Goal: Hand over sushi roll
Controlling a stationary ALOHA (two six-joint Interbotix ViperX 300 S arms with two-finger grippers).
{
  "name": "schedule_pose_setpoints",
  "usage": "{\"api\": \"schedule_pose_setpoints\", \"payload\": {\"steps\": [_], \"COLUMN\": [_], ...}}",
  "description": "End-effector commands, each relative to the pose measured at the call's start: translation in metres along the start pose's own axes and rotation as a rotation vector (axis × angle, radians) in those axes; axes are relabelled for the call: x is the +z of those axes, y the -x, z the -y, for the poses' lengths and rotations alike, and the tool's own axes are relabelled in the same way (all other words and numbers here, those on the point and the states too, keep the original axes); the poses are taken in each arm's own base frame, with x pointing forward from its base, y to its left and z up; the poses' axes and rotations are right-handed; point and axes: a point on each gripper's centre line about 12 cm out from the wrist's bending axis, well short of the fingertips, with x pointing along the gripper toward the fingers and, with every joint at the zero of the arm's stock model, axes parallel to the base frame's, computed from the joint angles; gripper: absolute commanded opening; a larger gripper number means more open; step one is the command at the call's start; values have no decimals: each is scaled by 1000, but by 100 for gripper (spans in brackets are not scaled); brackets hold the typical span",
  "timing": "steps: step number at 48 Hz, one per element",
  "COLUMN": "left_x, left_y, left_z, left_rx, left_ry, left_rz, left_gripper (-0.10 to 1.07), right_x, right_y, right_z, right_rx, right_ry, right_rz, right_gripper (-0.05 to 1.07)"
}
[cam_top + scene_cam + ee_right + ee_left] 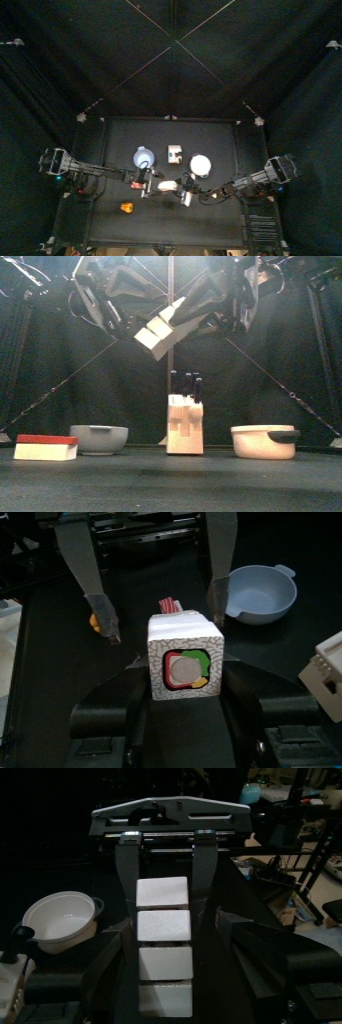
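Observation:
The sushi roll is a white block-shaped piece held tilted, high above the table between the two arms. In the right wrist view its end face shows green, red and yellow filling. My right gripper is shut on it, with both jaws pressed to its sides. From the opposite end my left gripper stands open around the roll's white side, with a gap on each side. From above, the roll lies between both grippers near the table's middle.
On the table stand a grey-blue bowl, a white knife block, a white pot with a dark handle and a red-topped white block. A small yellow-orange piece lies at the front left.

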Motion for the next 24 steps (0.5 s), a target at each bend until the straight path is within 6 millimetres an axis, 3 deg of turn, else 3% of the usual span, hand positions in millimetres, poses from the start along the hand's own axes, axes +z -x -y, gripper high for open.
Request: {"api": "schedule_pose_setpoints", "payload": {"steps": [1,24], "left_x": [12,9], "left_y": [-2,-1], "left_z": [-2,-3], "left_rx": [5,13], "left_ry": [3,11], "left_rz": [44,42], "left_gripper": [99,99], "right_x": [13,13], "right_y": [5,6], "right_z": [-1,0], "right_rx": [8,6], "right_ry": [-17,-20], "right_rz": [35,33], "right_gripper": [58,58]}}
